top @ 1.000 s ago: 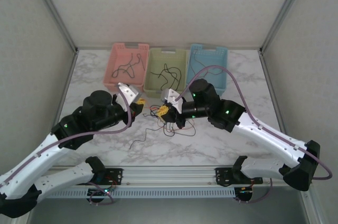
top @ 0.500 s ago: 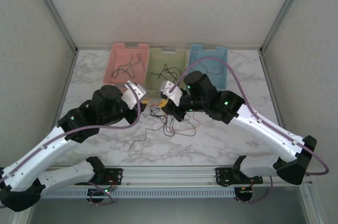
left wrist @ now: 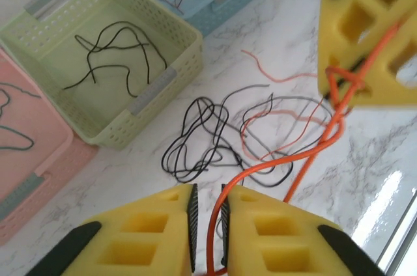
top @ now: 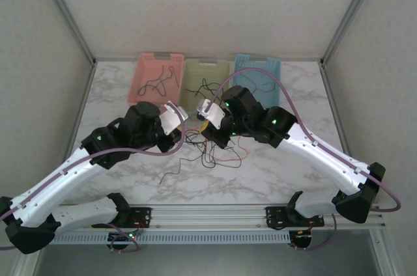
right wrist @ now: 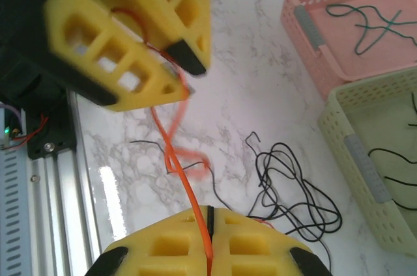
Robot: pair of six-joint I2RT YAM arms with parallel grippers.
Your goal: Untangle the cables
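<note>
Black cables [left wrist: 202,139] near green basket [left wrist: 163,87] front edge

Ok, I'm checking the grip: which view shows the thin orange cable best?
Left wrist: the thin orange cable runs sharp from between the left fingers up to the right fingers. Right wrist shows it partly blurred; top external barely resolves it.

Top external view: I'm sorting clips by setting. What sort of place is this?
Likely a robot lab test cell, not a home: plain white panel walls box in a marble-patterned table, a left arm and a right arm sit bolted to a rail, pastel baskets at the back.
</note>
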